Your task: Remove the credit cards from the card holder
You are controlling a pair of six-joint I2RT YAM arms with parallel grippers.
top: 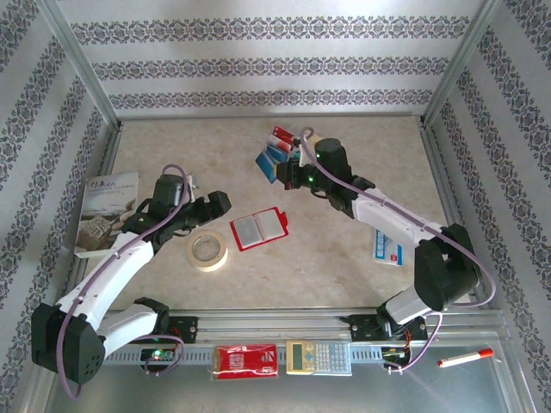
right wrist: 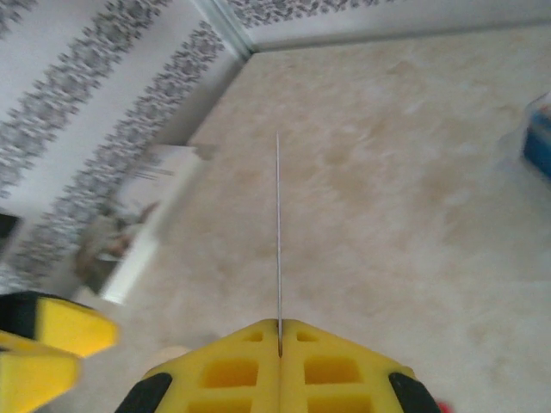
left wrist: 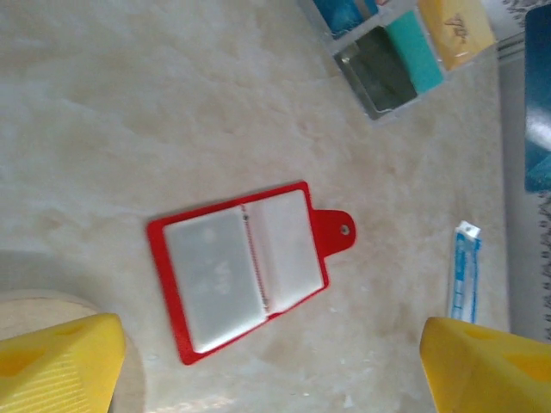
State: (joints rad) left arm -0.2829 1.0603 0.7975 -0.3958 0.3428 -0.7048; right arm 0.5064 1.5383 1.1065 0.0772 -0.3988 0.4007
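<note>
The red card holder (top: 258,228) lies open on the table with its greyish clear pockets up; in the left wrist view the card holder (left wrist: 245,267) sits just ahead of the yellow fingers (left wrist: 60,366). My left gripper (top: 221,203) (left wrist: 275,379) is open and holds nothing. Several credit cards (top: 275,153) lie together farther back: blue, teal-and-black (left wrist: 392,60) and yellow-orange (left wrist: 456,21). My right gripper (top: 295,172) (right wrist: 279,331) hovers beside them, shut on a thin card (right wrist: 278,232) seen edge-on; I cannot tell its colour.
A tape roll (top: 208,250) lies left of the holder, a booklet (top: 108,211) at the far left. A blue-and-white pack (top: 387,248) lies under the right arm. A red packet (top: 245,361), a calculator (top: 318,355) and a marker (top: 465,357) sit along the near rail.
</note>
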